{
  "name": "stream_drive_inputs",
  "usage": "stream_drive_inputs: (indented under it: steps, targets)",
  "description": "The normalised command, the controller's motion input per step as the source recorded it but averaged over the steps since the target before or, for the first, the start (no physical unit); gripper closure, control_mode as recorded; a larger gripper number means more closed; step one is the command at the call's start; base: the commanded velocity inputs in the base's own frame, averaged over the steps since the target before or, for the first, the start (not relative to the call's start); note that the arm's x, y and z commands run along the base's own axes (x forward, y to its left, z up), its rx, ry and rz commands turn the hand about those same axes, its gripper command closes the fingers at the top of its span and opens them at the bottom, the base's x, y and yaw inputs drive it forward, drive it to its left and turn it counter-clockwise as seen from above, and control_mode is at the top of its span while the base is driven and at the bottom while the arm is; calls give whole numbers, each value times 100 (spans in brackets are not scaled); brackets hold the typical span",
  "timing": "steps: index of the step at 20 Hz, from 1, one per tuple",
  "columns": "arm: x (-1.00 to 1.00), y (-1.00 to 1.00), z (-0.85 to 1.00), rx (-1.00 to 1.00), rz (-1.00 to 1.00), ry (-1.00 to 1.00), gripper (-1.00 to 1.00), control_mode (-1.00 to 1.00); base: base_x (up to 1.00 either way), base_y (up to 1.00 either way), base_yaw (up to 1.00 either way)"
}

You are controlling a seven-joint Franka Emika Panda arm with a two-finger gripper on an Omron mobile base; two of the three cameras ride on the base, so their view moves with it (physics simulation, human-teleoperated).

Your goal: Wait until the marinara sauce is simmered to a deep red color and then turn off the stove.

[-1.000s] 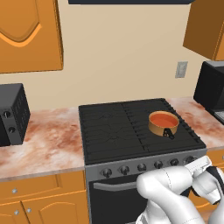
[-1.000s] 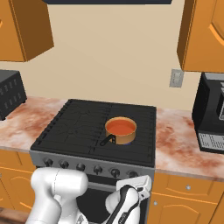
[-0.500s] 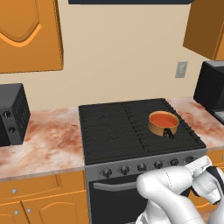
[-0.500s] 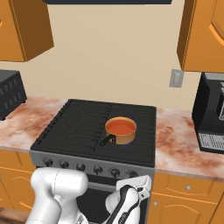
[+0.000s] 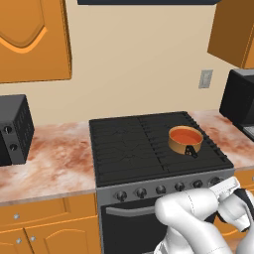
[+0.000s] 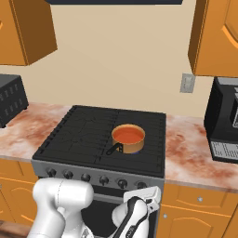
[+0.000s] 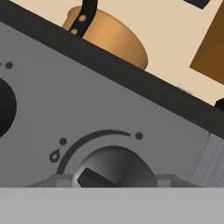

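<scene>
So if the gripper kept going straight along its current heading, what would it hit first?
Most likely the black knob on the stove front panel, centred just ahead of the open gripper; contact may already exist, depth is unclear.

knob (image 7: 114,168) cut off below, saucepan (image 7: 109,37) half hidden

I am finding no readable words, brands or numbers here. On the stove's (image 7: 87,113) grey front panel, I am seeing small symbols around one knob (image 7: 114,168): a flame-drop mark, two dots and an arc. Control-panel print on the black countertop appliance (image 6: 225,122) is blurring beyond reading.
</scene>
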Motion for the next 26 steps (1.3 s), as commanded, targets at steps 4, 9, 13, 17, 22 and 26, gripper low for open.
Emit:
stream_drive_inputs:
  steps: [4, 9, 13, 17, 22, 26]
  targets:
    - [0, 0, 0, 0, 0, 0, 100, -100, 0, 0, 0]
    - [0, 0, 0, 0, 0, 0, 100, -100, 0, 0, 0]
    - [0, 0, 0, 0, 0, 0, 100, -100, 0, 0, 0]
    - [0, 0, 0, 0, 0, 0, 100, -100, 0, 0, 0]
    - [0, 0, 0, 0, 0, 0, 100, -100, 0, 0, 0]
    - [0, 0, 0, 0, 0, 0, 100, -100, 0, 0, 0]
